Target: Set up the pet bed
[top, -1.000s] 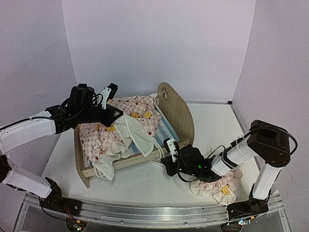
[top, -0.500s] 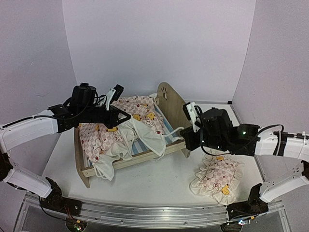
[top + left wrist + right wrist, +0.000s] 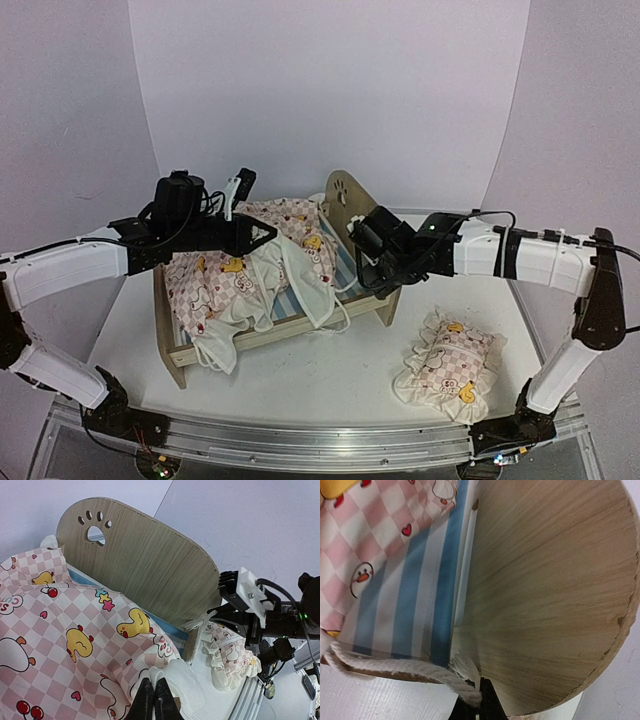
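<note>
The pet bed (image 3: 367, 222), light wood with a paw-print headboard (image 3: 145, 565) and a blue-and-white striped base (image 3: 410, 605), stands mid-table. The frilled cartoon-print quilt (image 3: 215, 285) lies bunched over it. My left gripper (image 3: 268, 233) hovers over the middle of the bed, shut on a white frilled fold of the quilt (image 3: 152, 681). My right gripper (image 3: 366, 282) is at the near foot of the headboard (image 3: 550, 590), shut on the quilt's white corded edge (image 3: 395, 666), which is drawn along the bed's side rail; its fingers (image 3: 487, 700) sit against the wood.
The small frilled pillow (image 3: 447, 365) lies on the table at the front right and also shows in the left wrist view (image 3: 227, 650). White walls close in the back and both sides. The metal rail (image 3: 300, 440) runs along the near edge.
My right arm has lifted from the table in front of the bed and swung to the headboard's near foot, drawing the quilt's corded edge. The pillow is uncovered. My left gripper moved slightly right.
</note>
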Motion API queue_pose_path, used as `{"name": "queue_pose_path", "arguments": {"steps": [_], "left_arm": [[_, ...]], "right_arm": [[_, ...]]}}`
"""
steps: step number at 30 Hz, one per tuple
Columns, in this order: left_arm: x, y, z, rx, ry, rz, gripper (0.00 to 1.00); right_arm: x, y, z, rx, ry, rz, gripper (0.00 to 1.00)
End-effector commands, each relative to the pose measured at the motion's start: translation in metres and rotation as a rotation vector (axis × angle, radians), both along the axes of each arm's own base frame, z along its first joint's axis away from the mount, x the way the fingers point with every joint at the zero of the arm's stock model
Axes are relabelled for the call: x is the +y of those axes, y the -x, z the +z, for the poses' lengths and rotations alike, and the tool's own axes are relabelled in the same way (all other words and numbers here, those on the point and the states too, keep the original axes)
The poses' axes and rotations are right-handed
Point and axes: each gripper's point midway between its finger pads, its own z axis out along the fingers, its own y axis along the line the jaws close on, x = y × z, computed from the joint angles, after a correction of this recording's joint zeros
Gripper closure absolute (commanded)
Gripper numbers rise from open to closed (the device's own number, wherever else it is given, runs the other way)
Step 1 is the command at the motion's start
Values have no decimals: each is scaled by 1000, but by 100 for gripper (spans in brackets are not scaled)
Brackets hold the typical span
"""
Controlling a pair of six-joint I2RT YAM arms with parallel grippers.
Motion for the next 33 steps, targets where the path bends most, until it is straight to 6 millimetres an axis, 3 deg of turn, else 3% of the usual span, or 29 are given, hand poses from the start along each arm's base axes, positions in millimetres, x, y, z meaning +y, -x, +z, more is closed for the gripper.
{"name": "queue_pose_path", "arguments": {"steps": [1,8,14,19,23,29,33], "left_arm": [[-10,-5,16,-38,60,1,100],[-11,-3,13,-36,58,-3,100],[-6,0,18,-56,64,7,100],[-13,-1,27,-63,93,-17,100],[-24,-1,42,-87,142,-54,100],[-47,-3,62,-139,185,-87,100],[-66,-5,66,-141,201,-91,100]], "right_arm": [[-13,-13,6,-29,107,-42,100],[5,-32,-16,9,131,-28,100],[6,-51,-22,6,111,-84,96],[-2,-25,-25,105,23,-106,74],[-3,-1,-12,179,-75,-76,56],[-11,25,28,190,-230,-38,48],[-28,25,32,155,-281,-71,45]]}}
